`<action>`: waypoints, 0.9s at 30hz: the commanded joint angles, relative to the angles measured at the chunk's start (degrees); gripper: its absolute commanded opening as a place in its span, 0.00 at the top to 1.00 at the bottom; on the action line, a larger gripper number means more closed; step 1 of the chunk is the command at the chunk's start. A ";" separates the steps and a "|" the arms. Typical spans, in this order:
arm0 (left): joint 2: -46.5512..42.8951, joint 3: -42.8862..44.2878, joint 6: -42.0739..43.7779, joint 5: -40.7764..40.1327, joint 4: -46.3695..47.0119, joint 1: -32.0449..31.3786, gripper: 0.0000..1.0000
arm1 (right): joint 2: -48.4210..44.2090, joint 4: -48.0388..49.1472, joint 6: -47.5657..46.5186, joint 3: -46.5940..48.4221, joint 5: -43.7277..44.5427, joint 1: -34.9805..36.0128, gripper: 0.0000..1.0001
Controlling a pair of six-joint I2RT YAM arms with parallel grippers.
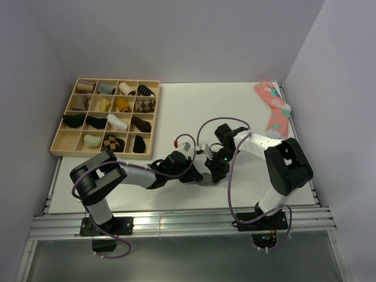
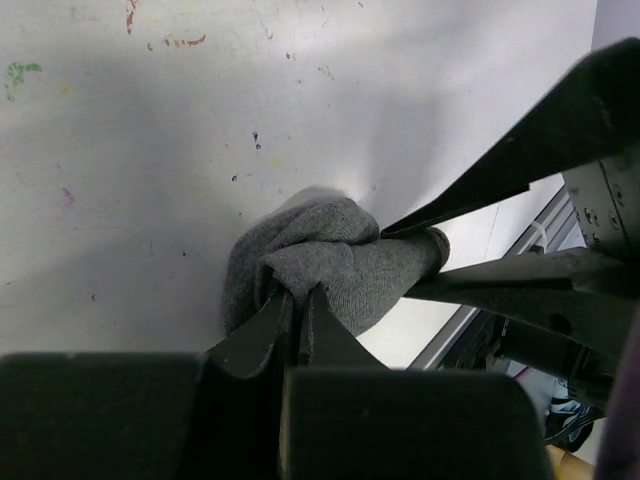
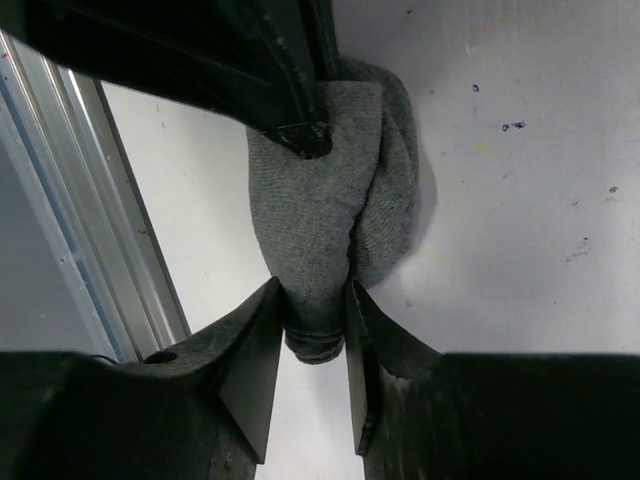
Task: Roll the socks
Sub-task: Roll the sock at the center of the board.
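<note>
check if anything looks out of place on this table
Only the pink dotted sock stands out: it lies flat and unrolled, alone at the far right corner of the table, while other socks sit rolled in the wooden tray. The grey socks are pinched by the left tool and right tool.

overhead; wrists close, sharing socks [image 2: 330, 260]
</note>
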 commanded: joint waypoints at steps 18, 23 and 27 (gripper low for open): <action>-6.29 -7.69 0.53 -10.87 -2.66 -1.56 0.64 | 14.06 -2.77 11.58 10.30 5.92 1.16 0.70; -11.73 -11.12 -3.33 -16.58 -4.15 -1.83 0.59 | 16.96 -1.63 14.57 11.98 5.21 1.16 0.72; -16.13 -13.41 -6.58 -21.24 -5.82 -2.79 0.57 | 19.24 -1.62 16.06 12.77 4.25 1.16 0.72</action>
